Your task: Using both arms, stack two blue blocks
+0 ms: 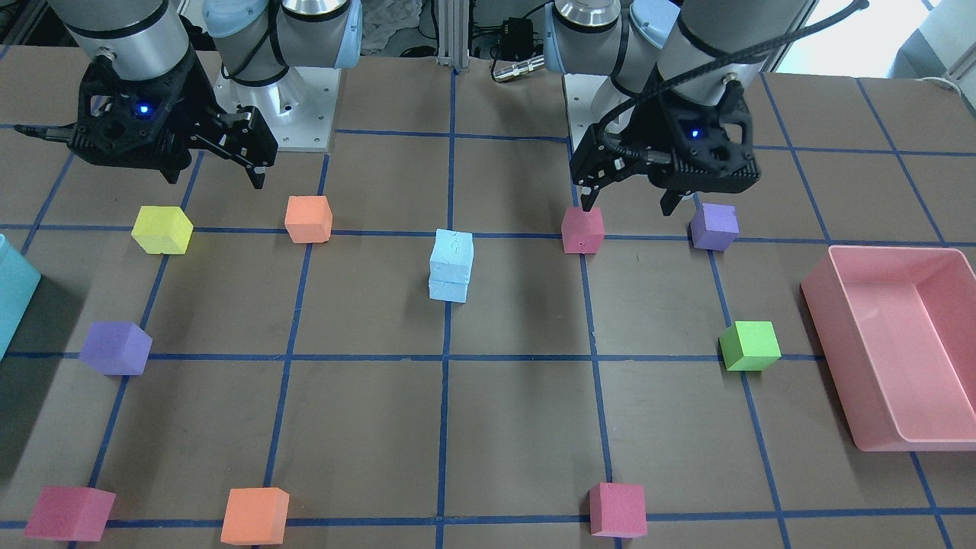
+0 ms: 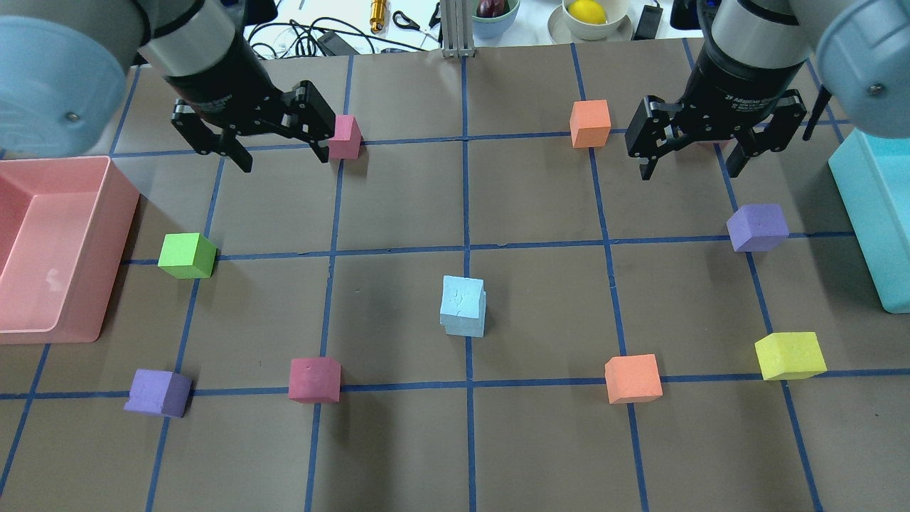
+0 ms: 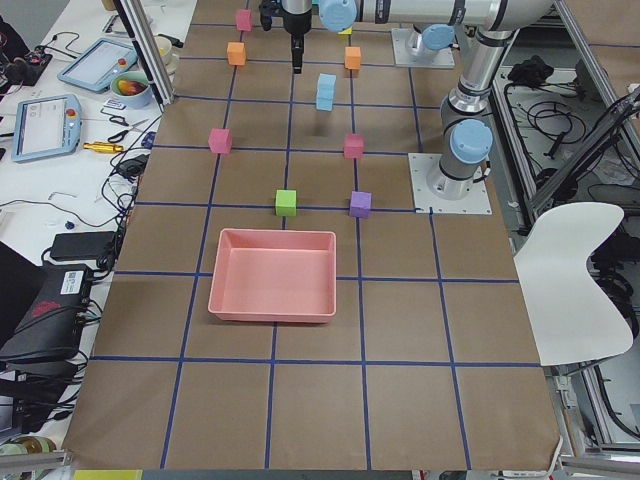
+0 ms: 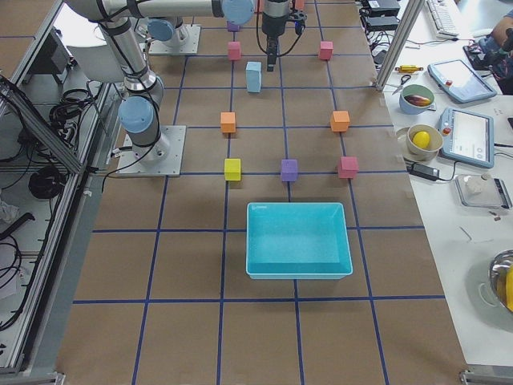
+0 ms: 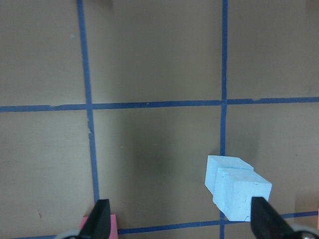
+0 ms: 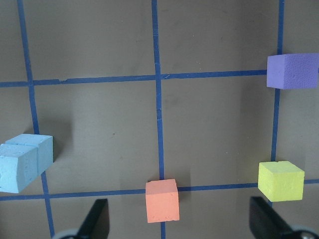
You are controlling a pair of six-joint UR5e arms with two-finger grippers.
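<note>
There's the stack: the two blue blocks (image 2: 463,313) sit one on top of the other at the middle of the table (image 2: 540,206), right on a blue tape line (image 2: 467,412), the upper one a touch off square from the lower. The left gripper (image 2: 283,153) hangs at the far left, jaws spread wide and empty, just beside a pink block (image 2: 345,136). The right gripper (image 2: 688,167) mirrors it at the far right, wide open too, holding nothing, near an orange block (image 2: 590,123). Both are well apart from the stack. The stacking itself looks done; the only thing left is to stay clear and not nudge that slightly offset tower.
</note>
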